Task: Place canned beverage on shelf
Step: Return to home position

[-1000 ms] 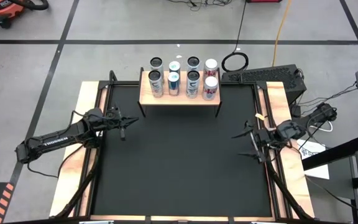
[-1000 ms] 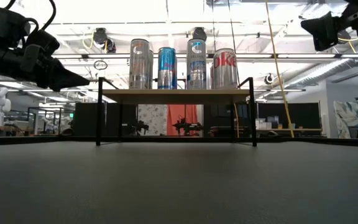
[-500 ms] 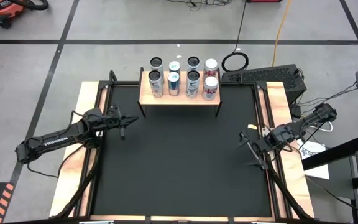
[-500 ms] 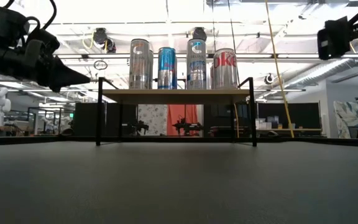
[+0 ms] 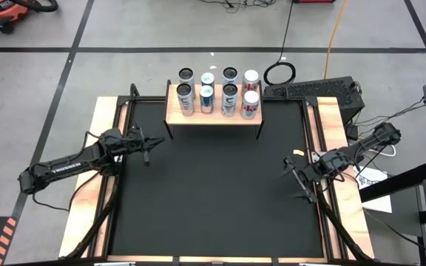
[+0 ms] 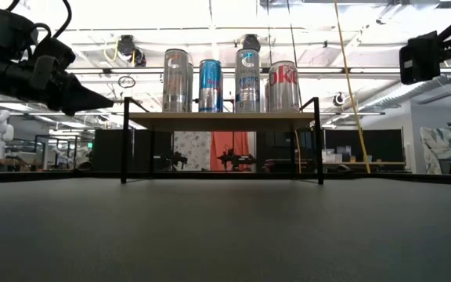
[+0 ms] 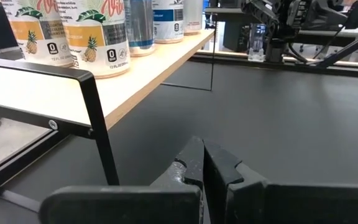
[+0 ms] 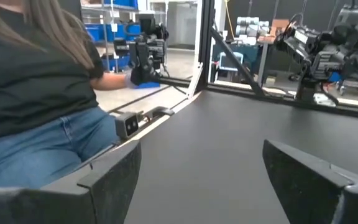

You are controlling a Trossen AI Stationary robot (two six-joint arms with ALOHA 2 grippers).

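Note:
The shelf (image 5: 213, 118), a light-wood board on thin black legs, stands at the table's far edge. Several cans (image 5: 206, 97) stand upright in two rows on it; in the low view (image 6: 210, 84) they show side by side. My left gripper (image 5: 148, 143) hangs shut and empty near the table's left edge, in front of the shelf's left end; its shut fingers show in the left wrist view (image 7: 204, 163). My right gripper (image 5: 292, 177) hangs open and empty near the table's right edge; its spread fingers show in the right wrist view (image 8: 197, 168).
The black mat (image 5: 213, 199) lies between the arms. Long wooden strips (image 5: 95, 170) run along the table's sides. A person in a dark top and jeans (image 8: 36, 93) stands beyond the table's near edge, in the right wrist view.
My right gripper has drawn back toward the table's near edge and turned toward the near side. The shelf and the cans have stayed where they were.

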